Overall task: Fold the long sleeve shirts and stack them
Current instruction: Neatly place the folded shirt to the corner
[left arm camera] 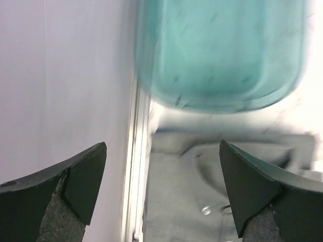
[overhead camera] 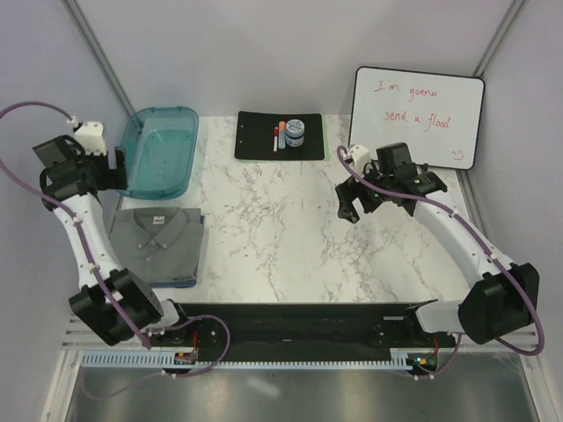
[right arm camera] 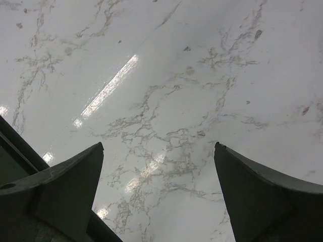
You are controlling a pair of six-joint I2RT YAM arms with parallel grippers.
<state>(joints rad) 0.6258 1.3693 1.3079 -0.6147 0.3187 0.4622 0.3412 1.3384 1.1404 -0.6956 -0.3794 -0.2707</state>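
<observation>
1. The grey shirt lies folded into a neat rectangle at the near left of the marble table, collar towards the far side and buttoned front facing up, just beside the left arm.
2. A thin blue strip peeks out along its near edge; this is probably the blue shirt lying underneath, though too little shows to be sure.
3. The left gripper hangs above the far end of the grey shirt, close to the tray. In the blurred wrist view its fingers are spread wide with nothing between them, and the shirt's collar lies below.
4. The right gripper hovers over bare marble on the right half of the table, well apart from the shirts. Its fingers are likewise released and grasp nothing.
5. A teal tray sits at the far left, just beyond the grey shirt.
6. A black mat lies at the far middle, carrying a small jar and a slim red-and-white tube.
7. A whiteboard with red handwriting leans at the far right.
</observation>
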